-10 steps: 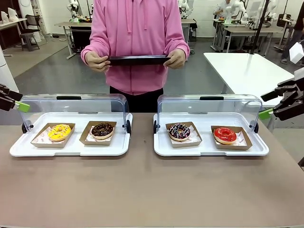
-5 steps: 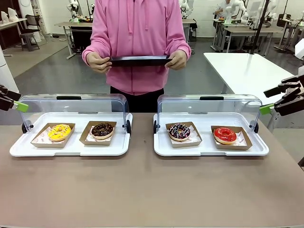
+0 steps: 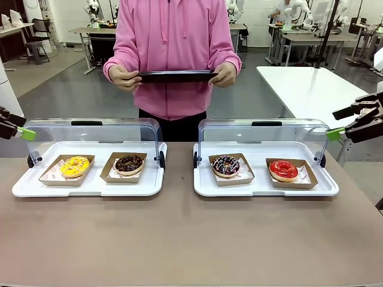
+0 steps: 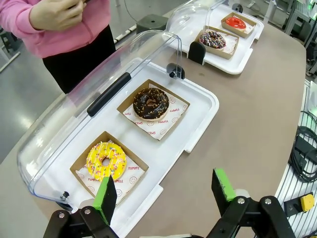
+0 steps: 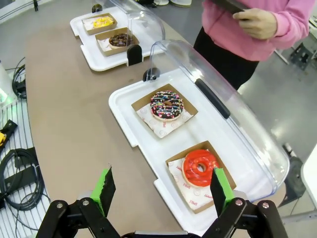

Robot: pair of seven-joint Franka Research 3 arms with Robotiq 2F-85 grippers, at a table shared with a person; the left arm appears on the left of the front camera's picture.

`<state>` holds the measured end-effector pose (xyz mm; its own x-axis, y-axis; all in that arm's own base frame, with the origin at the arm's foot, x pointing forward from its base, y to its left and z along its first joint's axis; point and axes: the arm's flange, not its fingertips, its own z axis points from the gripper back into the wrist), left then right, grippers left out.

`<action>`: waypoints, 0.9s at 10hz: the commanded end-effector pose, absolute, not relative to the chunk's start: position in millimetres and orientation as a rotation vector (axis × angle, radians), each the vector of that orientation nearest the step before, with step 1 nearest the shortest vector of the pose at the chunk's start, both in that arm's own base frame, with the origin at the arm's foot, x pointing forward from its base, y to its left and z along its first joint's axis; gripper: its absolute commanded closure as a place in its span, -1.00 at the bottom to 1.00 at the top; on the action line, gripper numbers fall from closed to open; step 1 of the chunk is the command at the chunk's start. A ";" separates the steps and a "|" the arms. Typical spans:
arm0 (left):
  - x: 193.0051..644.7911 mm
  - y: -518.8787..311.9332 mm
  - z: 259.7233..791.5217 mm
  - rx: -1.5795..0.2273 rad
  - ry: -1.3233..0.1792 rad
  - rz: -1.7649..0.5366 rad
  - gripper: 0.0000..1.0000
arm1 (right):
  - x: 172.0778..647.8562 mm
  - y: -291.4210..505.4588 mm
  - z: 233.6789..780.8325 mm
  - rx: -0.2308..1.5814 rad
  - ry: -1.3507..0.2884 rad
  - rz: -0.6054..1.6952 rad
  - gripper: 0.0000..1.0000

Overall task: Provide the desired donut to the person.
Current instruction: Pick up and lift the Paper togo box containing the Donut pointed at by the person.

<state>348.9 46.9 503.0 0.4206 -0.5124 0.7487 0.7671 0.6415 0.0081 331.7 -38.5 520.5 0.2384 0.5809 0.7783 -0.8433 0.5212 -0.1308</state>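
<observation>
Brown tabletop (image 3: 179, 239) across the lower frame; the person in a pink hoodie (image 3: 173, 42), top centre, holds a flat black tray (image 3: 176, 76). Two white clear-lidded trays (image 3: 90, 186) at mid-frame carry a yellow donut (image 3: 75, 165), chocolate donut (image 3: 128, 162), sprinkled donut (image 3: 225, 165) and red donut (image 3: 283, 169). The left gripper (image 4: 165, 187) and right gripper (image 5: 162, 186) hang wide open, empty.

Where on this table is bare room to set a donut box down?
Bare: the broad table strip on the robot's side of both trays, and a narrow gap between left tray and right tray. Crowded: inside each tray, two donut boxes.
</observation>
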 end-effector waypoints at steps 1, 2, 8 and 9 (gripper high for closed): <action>313.7 36.2 472.4 -0.375 -0.813 -0.821 -1.00 | 316.3 -29.0 499.6 0.362 -0.919 1.025 -1.00; 313.7 36.5 472.9 -0.379 -0.817 -0.822 -1.00 | 315.8 -28.8 499.8 0.364 -0.926 1.030 -1.00; 348.7 47.4 503.3 -0.372 -0.799 -0.813 -1.00 | 331.6 -37.4 521.1 0.356 -0.904 1.017 -1.00; 348.7 47.4 503.3 -0.372 -0.799 -0.813 -1.00 | 331.6 -37.4 521.1 0.356 -0.904 1.017 -1.00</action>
<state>347.6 46.0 503.5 0.4270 -0.5056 0.7497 0.7662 0.6426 -0.0030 328.9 -40.5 520.3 0.2139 0.5908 0.7780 -0.8530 0.5011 -0.1459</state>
